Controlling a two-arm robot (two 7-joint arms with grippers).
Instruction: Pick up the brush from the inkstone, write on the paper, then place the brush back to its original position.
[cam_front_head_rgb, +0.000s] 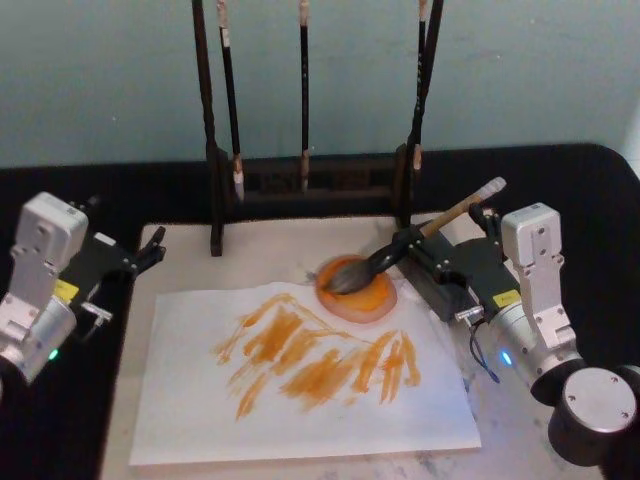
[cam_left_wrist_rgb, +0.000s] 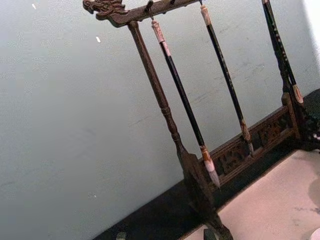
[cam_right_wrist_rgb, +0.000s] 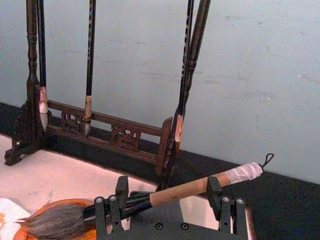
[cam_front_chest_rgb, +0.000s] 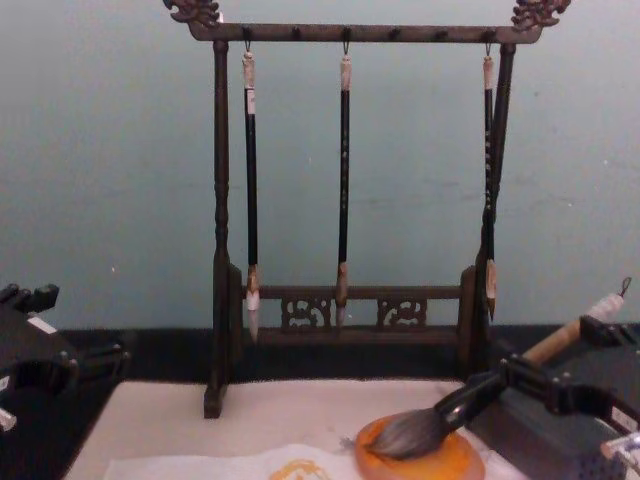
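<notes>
- Returning the brush (cam_front_head_rgb: 400, 250) looks like the step in hand: the paper (cam_front_head_rgb: 300, 400) already bears orange strokes, and its bristles rest on the inkstone (cam_front_head_rgb: 357, 290) near the mat's (cam_front_head_rgb: 260, 250) far edge.
- The right gripper (cam_right_wrist_rgb: 165, 200) straddles the handle, fingers spread and apparently not pinching it.
- Next, judging by this: back away cleanly.
- The left gripper (cam_front_head_rgb: 150, 250) idles at the mat's left edge.

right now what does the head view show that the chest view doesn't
Head view alone: the white paper sheet with its whole spread of orange strokes, lying on the cream mat, and the left gripper open at the mat's left edge.

Chest view alone: the dark wooden brush stand's carved top rail, from which the three thin dark brushes hang.

Both: the thick grey-bristled, tan-handled brush with its bristles on the round orange inkstone, and the right gripper open around its handle.
</notes>
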